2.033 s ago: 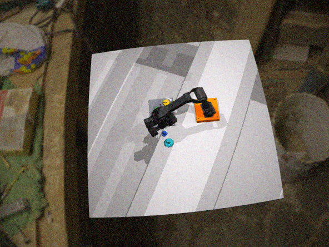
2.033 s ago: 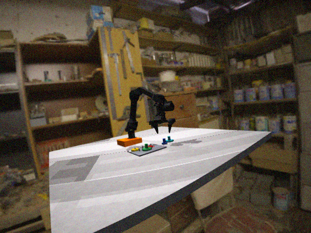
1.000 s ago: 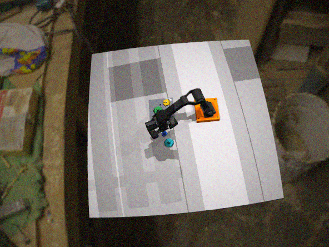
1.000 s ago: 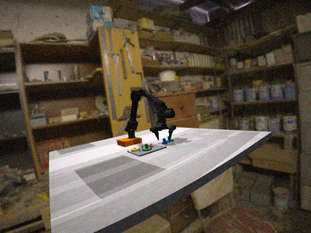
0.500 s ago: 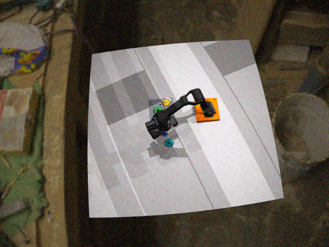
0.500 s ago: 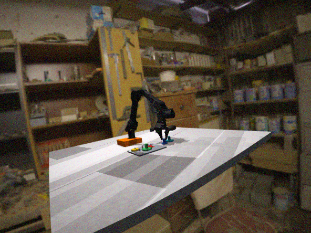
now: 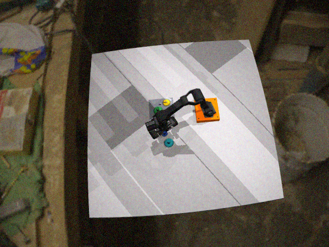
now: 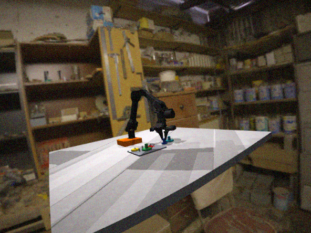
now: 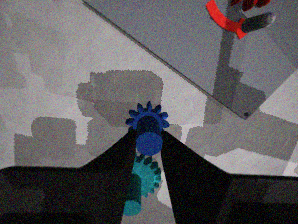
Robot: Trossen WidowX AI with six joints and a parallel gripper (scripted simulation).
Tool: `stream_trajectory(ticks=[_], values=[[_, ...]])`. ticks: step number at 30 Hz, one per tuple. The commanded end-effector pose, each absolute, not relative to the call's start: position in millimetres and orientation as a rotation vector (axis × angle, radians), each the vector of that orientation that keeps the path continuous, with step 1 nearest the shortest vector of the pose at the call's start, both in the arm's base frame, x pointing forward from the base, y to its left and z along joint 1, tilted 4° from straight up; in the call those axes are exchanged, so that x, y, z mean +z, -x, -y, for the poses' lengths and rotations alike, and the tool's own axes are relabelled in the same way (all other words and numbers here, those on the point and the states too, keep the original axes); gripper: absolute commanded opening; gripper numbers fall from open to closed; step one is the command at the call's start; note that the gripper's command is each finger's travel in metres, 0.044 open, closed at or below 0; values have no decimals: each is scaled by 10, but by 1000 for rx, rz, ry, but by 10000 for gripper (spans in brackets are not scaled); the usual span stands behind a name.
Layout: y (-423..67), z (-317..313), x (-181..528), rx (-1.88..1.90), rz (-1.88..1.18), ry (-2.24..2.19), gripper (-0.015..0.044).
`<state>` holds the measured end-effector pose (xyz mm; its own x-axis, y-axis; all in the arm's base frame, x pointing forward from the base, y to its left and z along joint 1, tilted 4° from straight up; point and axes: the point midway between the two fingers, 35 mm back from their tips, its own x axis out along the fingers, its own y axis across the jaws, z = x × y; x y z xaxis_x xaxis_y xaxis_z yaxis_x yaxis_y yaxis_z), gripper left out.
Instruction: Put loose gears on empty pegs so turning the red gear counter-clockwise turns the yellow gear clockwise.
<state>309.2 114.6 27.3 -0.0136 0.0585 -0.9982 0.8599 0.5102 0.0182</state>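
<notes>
My gripper [image 8: 164,140] [image 9: 148,135] is shut on the handle of the small blue gear [image 7: 164,133] [image 8: 164,142] [image 9: 149,144], at table level just off the board. The larger teal gear [image 7: 168,143] [image 8: 169,139] [image 9: 149,176] stands on the table close by, partly behind a finger in the wrist view. The grey board [image 7: 152,102] [image 8: 139,154] [image 9: 170,30] carries a green gear [image 7: 158,109] [image 8: 146,148], the yellow gear [image 7: 166,103] [image 8: 135,149] and the red gear [image 8: 151,146] [image 9: 250,4]. Whether the green gear meshes with its neighbours is too small to tell.
The arm's orange base [image 7: 208,120] [image 8: 129,141] stands beside the board. A bare peg [image 9: 260,21] shows by the red arrow [image 9: 222,19] in the wrist view. In the top view the arm hides part of the board, including the red gear.
</notes>
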Motion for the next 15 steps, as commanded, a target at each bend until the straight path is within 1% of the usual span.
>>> stream_trajectory(ticks=[1,15], values=[[-3111,-1155,338,-774,-1458,-853,0],[-3175,-1153,653,-774,-1454,-852,0]])
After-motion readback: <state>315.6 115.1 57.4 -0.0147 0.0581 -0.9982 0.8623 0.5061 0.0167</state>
